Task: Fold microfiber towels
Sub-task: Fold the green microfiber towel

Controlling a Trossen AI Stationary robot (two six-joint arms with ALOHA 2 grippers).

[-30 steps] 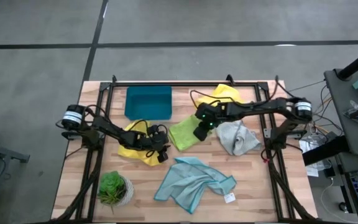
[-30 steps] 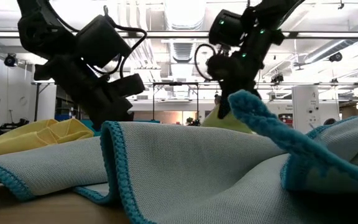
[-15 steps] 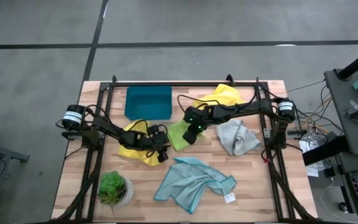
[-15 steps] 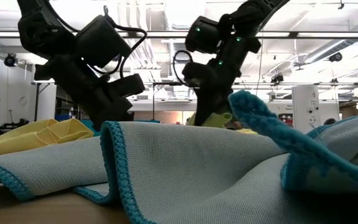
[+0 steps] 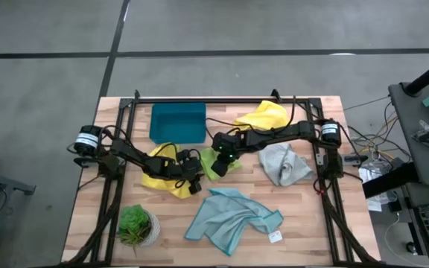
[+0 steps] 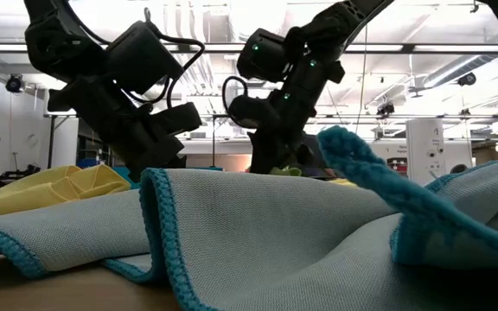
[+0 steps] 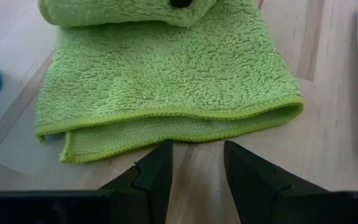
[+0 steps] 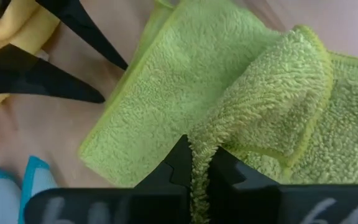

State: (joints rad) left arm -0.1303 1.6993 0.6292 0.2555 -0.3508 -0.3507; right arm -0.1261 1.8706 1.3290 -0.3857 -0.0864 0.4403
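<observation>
Carrying a pinched edge of the lime green fluffy microfiber towel (image 8: 241, 118), the right gripper (image 5: 224, 152) has swept leftward across the wooden worktop (image 5: 304, 223), doubling the cloth over itself at the worktop's middle, so the fold looks nearly closed. Unmoved since before, the left gripper (image 7: 194, 171) waits just beside the towel's near edge, fingers spread and empty.

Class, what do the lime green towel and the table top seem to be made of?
Lime green towel: seemingly soft microfiber, fuzzy looped pile with a stitched hem, matte. Table top: apparently pale wooden planks, with visible grain and seams, smooth finish.
</observation>
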